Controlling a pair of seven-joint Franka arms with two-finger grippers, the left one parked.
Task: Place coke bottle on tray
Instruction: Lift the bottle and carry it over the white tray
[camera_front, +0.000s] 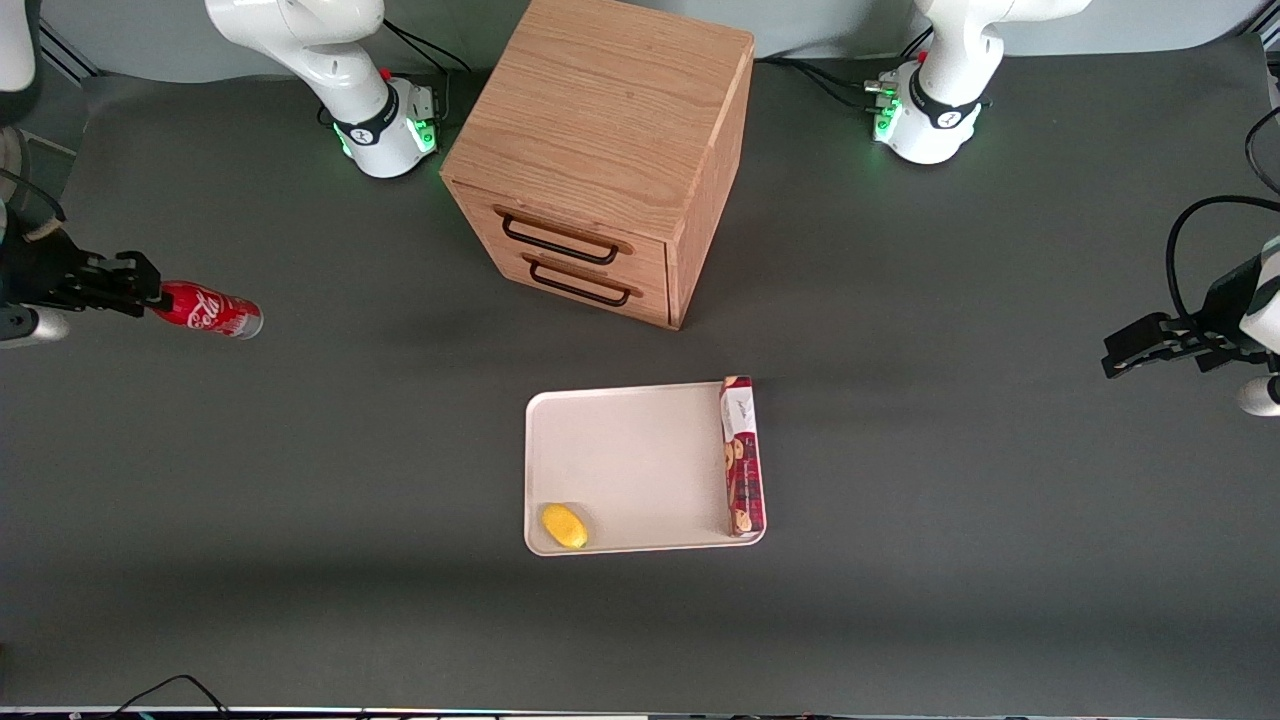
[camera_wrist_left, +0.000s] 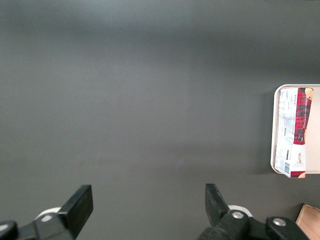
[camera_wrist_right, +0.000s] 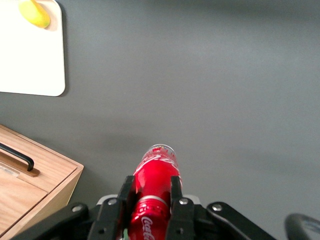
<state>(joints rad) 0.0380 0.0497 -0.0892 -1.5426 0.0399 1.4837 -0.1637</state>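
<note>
Out toward the working arm's end of the desk, your end effector pinches the coke bottle, seemingly lifted. Carry phase: next, bring it over the tray, between lemon and cookie box.

Red coke bottle, white script; cream-white tray; yellow lemon.

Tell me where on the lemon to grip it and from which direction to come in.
Grip the lemon across its short middle, coming straight down from above. It lies flat in a corner of the tray, close to the low rim, so a sideways approach would likely hit the rim. Its tapered ends would probably slip. The gripper is busy now, shut on the coke bottle toward the working arm's end of the table.
</note>
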